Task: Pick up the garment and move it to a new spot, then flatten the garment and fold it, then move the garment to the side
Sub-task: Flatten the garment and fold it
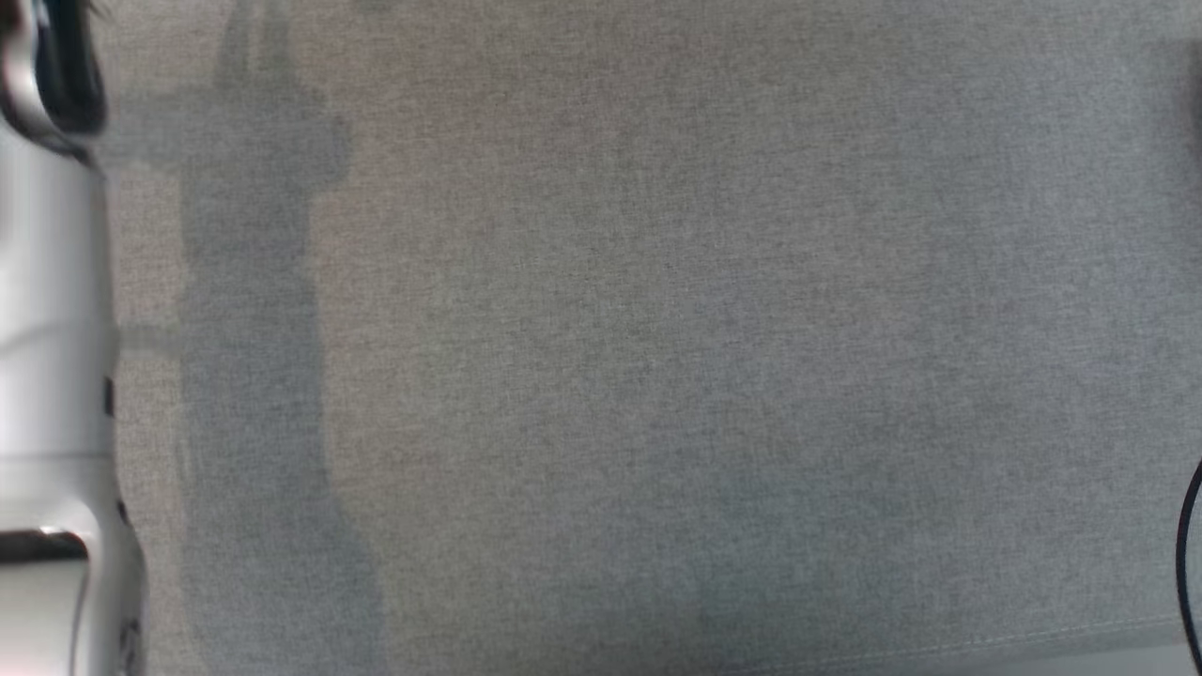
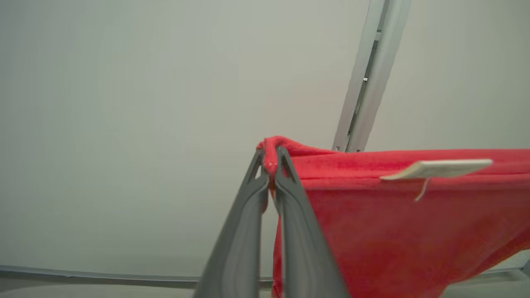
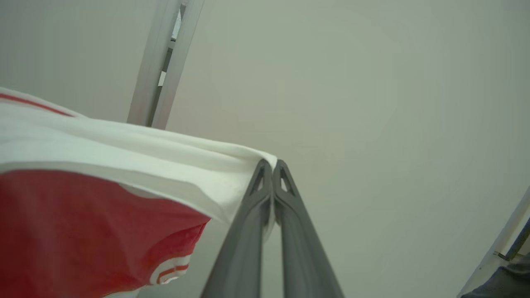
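The garment [image 2: 393, 215] is red with white parts and a small white label; it hangs in the air, stretched between my two grippers. In the left wrist view my left gripper [image 2: 271, 163] is shut on a bunched red corner, the cloth spreading away to the right. In the right wrist view my right gripper [image 3: 272, 165] is shut on a white edge of the garment [image 3: 124, 165], which runs off to the left with red cloth and red-striped trim hanging below. In the head view my pale left forearm [image 1: 52, 376] stands along the left edge.
The grey fabric-covered surface [image 1: 657, 357] lies below in the head view, with arm shadows at its left. A pale wall and a metal upright [image 2: 368, 78] stand behind the garment. The same kind of upright [image 3: 163, 62] rises in the right wrist view.
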`<state>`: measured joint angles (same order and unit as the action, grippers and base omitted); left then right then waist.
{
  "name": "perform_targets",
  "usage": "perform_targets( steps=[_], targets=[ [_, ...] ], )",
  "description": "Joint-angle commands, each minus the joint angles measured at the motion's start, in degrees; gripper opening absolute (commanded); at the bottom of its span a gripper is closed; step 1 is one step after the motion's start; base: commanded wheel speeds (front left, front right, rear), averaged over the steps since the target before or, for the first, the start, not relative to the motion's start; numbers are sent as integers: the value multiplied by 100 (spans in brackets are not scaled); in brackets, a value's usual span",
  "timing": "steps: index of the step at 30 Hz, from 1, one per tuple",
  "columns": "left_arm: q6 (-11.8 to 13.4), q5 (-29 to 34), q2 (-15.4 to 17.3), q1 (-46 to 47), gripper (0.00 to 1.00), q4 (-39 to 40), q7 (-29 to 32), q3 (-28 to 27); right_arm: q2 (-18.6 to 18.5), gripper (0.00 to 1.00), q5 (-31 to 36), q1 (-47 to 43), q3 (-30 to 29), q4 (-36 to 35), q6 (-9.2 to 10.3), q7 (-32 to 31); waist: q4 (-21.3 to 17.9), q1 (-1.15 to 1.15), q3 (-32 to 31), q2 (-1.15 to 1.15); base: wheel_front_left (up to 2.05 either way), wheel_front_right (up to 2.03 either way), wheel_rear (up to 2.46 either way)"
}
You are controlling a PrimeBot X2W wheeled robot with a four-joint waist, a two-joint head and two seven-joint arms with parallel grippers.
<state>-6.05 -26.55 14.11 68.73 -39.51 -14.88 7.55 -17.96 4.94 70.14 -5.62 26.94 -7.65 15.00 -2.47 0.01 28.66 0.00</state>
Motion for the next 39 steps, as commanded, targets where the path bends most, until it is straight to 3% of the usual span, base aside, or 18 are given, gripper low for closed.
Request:
perform_targets(
  steps=[1, 13, 17, 25, 39],
  targets=[
    [15, -62, 26, -432, 0, 85, -32, -204, -59, 0, -128, -376, -89, -134, 31, 22, 19, -1, -53, 0, 0, 0, 0],
    [-104, 112, -1007, -3977, 0, 635, -37, -1305, 479, 0, -980, -3768, -1, -755, 32, 18, -32, -1, -839, 0, 0, 0, 0],
    [-122, 85, -1068, -4667, 0, 721, -38, -1414, 666, 0, -1175, -4595, -16, -737, 31, 18, -71, -1, -1120, 0, 0, 0, 0],
    [-119, -201, -1083, -5719, 0, 1047, -38, -1087, 882, 0, -1281, -5795, 8, -682, 30, 18, -129, -1, -1698, 0, 0, 0, 0],
    [144, -111, -1094, -7462, 0, 1669, -37, -475, 1033, 0, -1414, -7355, 73, -615, 29, 19, -1, -1, -2664, 0, 0, 0, 0]
  ],
)
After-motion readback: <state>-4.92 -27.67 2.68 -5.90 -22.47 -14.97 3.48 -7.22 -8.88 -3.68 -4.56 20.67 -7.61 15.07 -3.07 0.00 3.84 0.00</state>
